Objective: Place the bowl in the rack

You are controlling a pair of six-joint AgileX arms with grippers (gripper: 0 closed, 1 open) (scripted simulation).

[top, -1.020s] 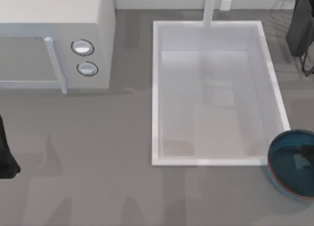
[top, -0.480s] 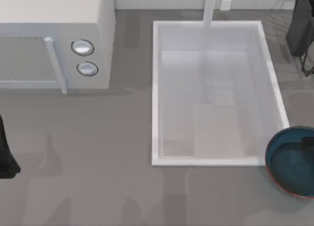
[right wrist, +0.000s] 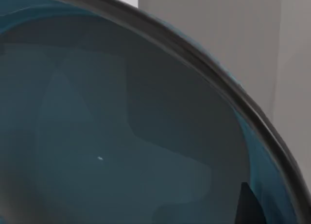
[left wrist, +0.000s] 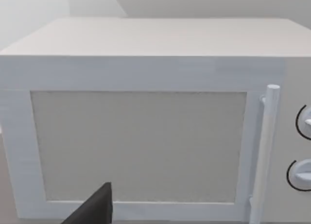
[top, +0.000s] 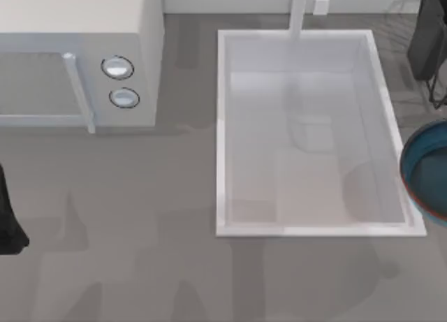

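The bowl (top: 427, 174), teal-blue inside with a thin reddish rim, hangs above the table at the right edge, beside the white basin's right wall, and is cut off by the frame. Its shadow lies on the table below it. Its glossy inside (right wrist: 121, 136) is very close in the right wrist view, where one dark fingertip (right wrist: 249, 208) of my right gripper rests against the inner wall. The rack (top: 436, 91) of thin dark wires stands at the far right corner, beyond the bowl. My left arm (top: 7, 221) stays parked at the left edge.
A large white basin (top: 222, 140) with a faucet post (top: 299, 11) takes up the middle right. A white microwave (top: 77, 56) stands at the far left, and its door (left wrist: 141, 146) faces the left wrist camera. Open grey tabletop lies along the front.
The bowl has risen off the table and moved toward the far right, from the basin's near right corner to beside its right wall. The left arm has not moved.
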